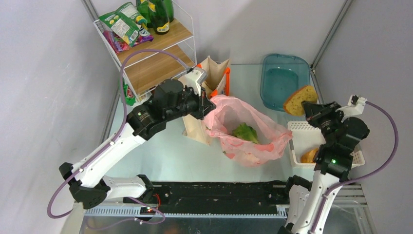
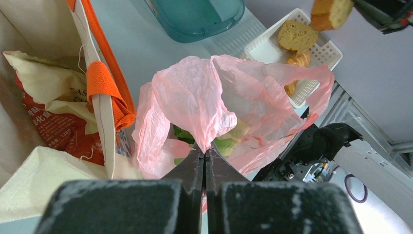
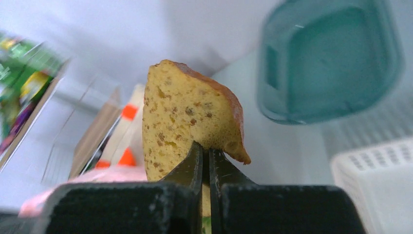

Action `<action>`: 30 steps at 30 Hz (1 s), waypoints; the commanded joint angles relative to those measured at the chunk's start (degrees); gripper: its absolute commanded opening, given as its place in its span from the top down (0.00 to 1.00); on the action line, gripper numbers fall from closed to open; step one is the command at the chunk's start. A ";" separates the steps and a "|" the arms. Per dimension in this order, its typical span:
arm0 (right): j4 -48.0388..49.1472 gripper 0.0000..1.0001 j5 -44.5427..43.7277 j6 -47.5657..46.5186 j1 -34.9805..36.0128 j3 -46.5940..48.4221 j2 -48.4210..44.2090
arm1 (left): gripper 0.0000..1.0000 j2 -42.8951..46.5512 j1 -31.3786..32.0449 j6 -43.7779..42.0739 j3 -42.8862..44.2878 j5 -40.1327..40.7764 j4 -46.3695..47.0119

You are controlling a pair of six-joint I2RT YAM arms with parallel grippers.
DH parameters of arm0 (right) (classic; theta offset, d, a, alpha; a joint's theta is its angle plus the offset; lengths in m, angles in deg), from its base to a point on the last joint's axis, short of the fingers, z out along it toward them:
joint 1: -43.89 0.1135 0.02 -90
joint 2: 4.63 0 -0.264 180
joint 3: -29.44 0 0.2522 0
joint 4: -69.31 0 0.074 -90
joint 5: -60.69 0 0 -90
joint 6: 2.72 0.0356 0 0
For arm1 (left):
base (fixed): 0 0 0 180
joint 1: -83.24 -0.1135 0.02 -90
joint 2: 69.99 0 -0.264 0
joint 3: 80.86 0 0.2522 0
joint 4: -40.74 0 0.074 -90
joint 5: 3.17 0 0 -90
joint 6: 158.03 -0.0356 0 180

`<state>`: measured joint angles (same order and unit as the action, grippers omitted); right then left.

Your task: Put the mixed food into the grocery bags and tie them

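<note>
The pink plastic bag (image 1: 253,131) lies open mid-table with a green lettuce head (image 1: 245,132) inside. My left gripper (image 1: 208,105) is shut on the bag's rim (image 2: 204,124), holding it up beside the beige tote with orange handles (image 1: 216,75). My right gripper (image 1: 307,108) is shut on a golden-brown bread piece (image 1: 300,100), raised in the air at the teal tray's front right edge; the bread (image 3: 187,114) is in the middle of the right wrist view. More bread (image 2: 297,35) lies in the white lattice basket (image 1: 302,134).
A teal plastic tray (image 1: 285,80) sits at the back right. A wire shelf (image 1: 151,46) at the back left holds green bottles and snack packets. The tote (image 2: 58,122) holds packets. Grey walls close in both sides.
</note>
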<state>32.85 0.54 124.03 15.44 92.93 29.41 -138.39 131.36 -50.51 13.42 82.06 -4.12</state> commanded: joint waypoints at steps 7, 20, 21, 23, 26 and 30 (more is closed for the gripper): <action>19.41 1.00 14.92 -9.88 20.30 -1.43 -5.40 | 1.00 -1.12 -1.05 2.92 6.23 0.88 -2.84; 19.30 1.00 -46.36 -41.23 74.14 -7.78 9.06 | 1.00 -1.21 -1.36 2.32 6.12 -3.12 -2.88; 19.68 0.93 -48.08 -41.83 75.47 -7.62 11.56 | 1.00 -1.03 -1.36 2.29 6.05 -3.22 -2.87; 19.80 0.74 -49.90 -41.67 76.08 -6.60 14.12 | 1.00 -0.63 -1.37 1.85 5.61 -3.30 -2.83; 20.19 0.29 -51.73 -39.61 76.12 -6.39 15.19 | 1.00 -0.39 -1.40 0.84 4.47 -3.85 -2.76; 18.76 0.09 -51.44 -36.66 76.06 -6.07 13.43 | 1.00 -1.11 -1.42 -1.04 3.59 -6.50 -2.81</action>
<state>48.78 -46.13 85.87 91.31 84.98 45.17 -139.86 130.29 -49.13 17.68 78.85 -7.20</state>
